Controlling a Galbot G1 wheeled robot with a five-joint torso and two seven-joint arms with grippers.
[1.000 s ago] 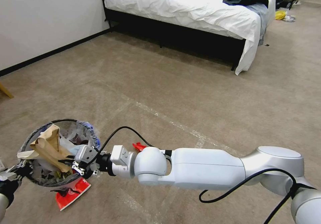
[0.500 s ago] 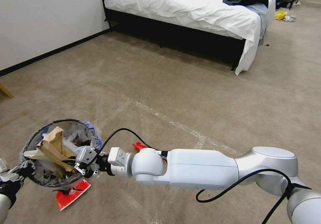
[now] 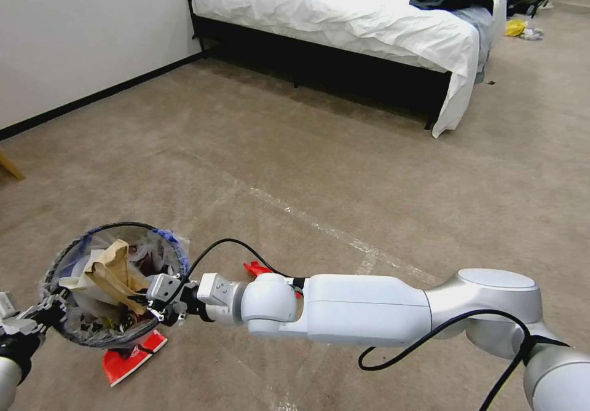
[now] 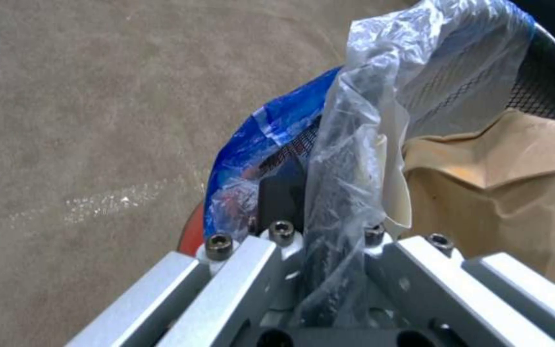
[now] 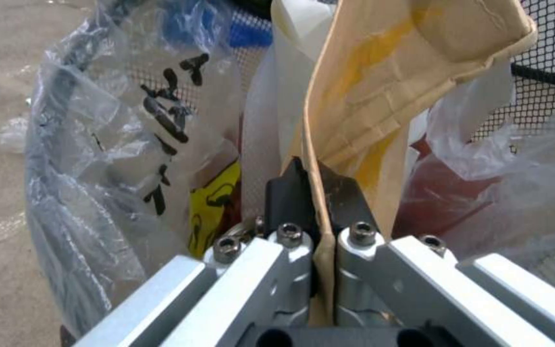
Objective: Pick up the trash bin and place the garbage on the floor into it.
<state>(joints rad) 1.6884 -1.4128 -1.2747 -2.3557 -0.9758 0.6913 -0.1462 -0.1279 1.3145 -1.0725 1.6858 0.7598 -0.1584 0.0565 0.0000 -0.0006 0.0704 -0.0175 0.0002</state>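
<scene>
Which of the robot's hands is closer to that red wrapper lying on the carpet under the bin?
The right. The right gripper is shut on brown paper inside the trash bin, just above the red wrapper. The left gripper is clamped on the bin's opposite rim, farther off.

The trash bin [image 3: 114,285] has stayed about where it was, and so has the left gripper [image 3: 46,320] pinching its rim. The right gripper [image 3: 147,305], clamped on the brown paper [image 3: 114,270], has moved down. The paper now sits lower inside the bin.
</scene>
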